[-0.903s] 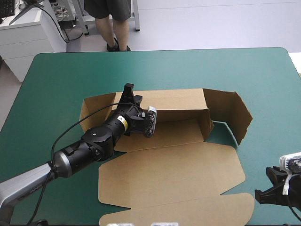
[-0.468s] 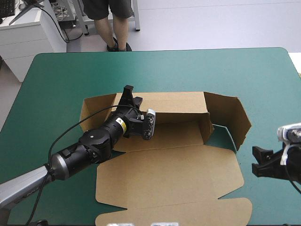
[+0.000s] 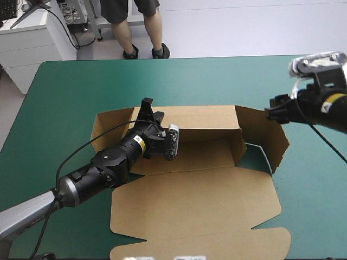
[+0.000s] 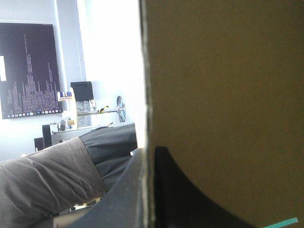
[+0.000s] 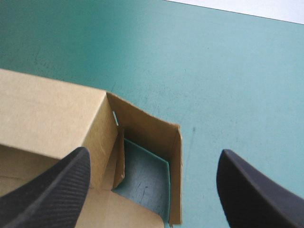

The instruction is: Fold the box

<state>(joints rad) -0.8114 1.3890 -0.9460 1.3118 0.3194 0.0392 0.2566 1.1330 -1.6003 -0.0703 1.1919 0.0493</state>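
The left gripper [image 3: 147, 110] is pressed together on the box [image 3: 195, 200], pinching the top edge of the raised back wall [image 3: 200, 116] near that wall's left end; in the left wrist view the brown sheet stands edge-on between the two black fingers [image 4: 180, 190], one on each face of it. Its arm slants low from beyond the box's near-left corner, crosses the box's left part and reaches up to the wall with the wrist stretched out straight. The right gripper [image 3: 272, 108] is spread wide, its fingers well apart, and hangs raised over the box's right end. It points in toward the box from the right and looks down on the corner there without touching the board. Its arm comes in high on the box's right side, level with the back wall. The box lies on the teal-green cover [image 3: 70, 92] with its long axis running left to right. The back wall and a right end wall [image 3: 239, 142] stand upright around the floor panel. An outer flap [image 3: 265, 135] stands angled out past the right end, with a patch of cover showing in the pocket behind it. The wide lid panel lies flat on the box's near side.
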